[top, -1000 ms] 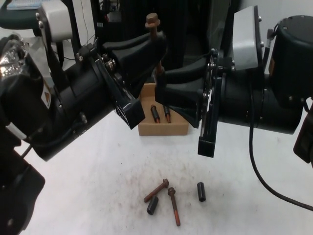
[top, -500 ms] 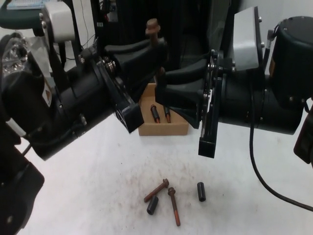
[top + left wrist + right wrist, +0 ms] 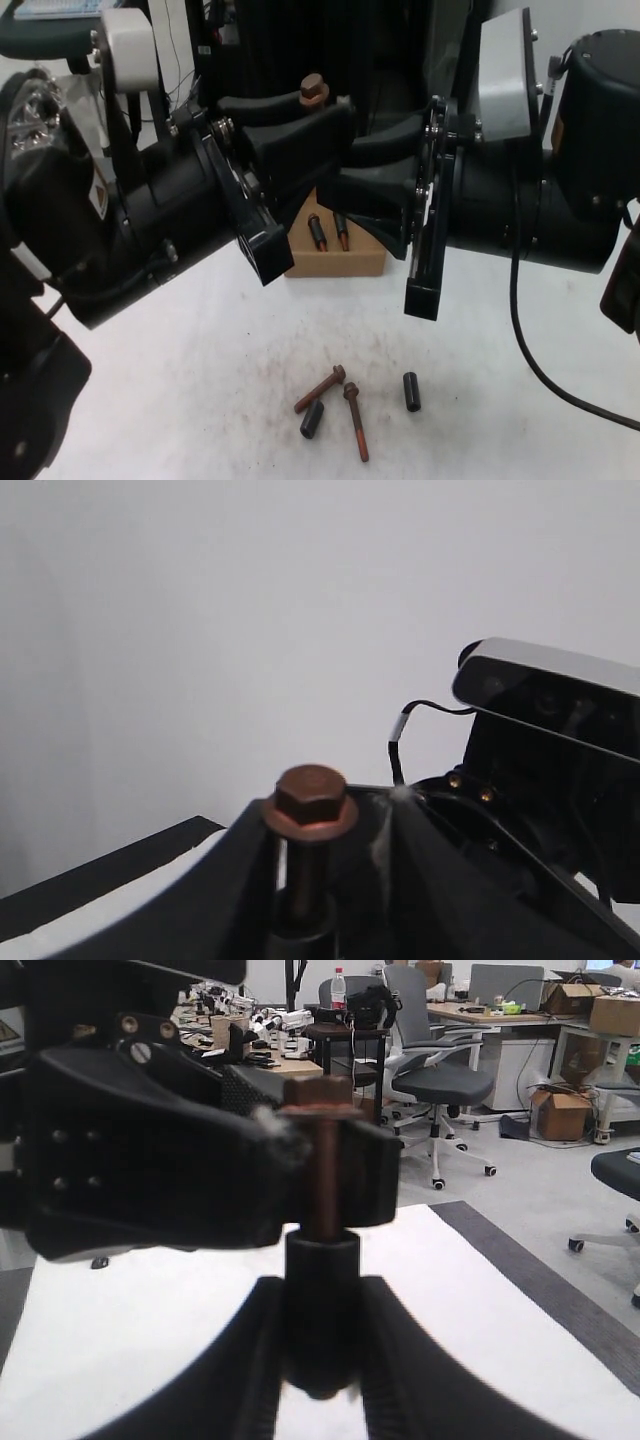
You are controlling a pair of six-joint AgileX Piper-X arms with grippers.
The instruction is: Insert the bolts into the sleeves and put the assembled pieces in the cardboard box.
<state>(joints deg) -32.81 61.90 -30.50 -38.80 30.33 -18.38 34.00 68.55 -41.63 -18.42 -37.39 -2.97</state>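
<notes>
In the upper middle of the high view the two grippers meet above the white bench. The left gripper, reaching in from the left of the frame, is slightly open around a rusty bolt, which stands upright with the hexagonal head clear above its fingers. The left wrist view shows the same thing close up: the bolt stands between the two black fingers of the left gripper, which stand apart on either side of its shank below the flanged head. The right gripper, coming from the right of the frame, sits just under the left one. In the right wrist view the right gripper is closed around a black sleeve held upright at the lower middle of the frame. The bolt comes down from the left gripper straight above it, with its shank entering the top of the sleeve — how deep it goes cannot be told. Behind the grippers, at the middle of the high view, the cardboard box sits on the bench with two assembled pieces lying side by side inside. In the lower middle of the frame lie two loose bolts and two loose sleeves — one of these sleeves is just beside the bolts and the other is a little apart to the right.
</notes>
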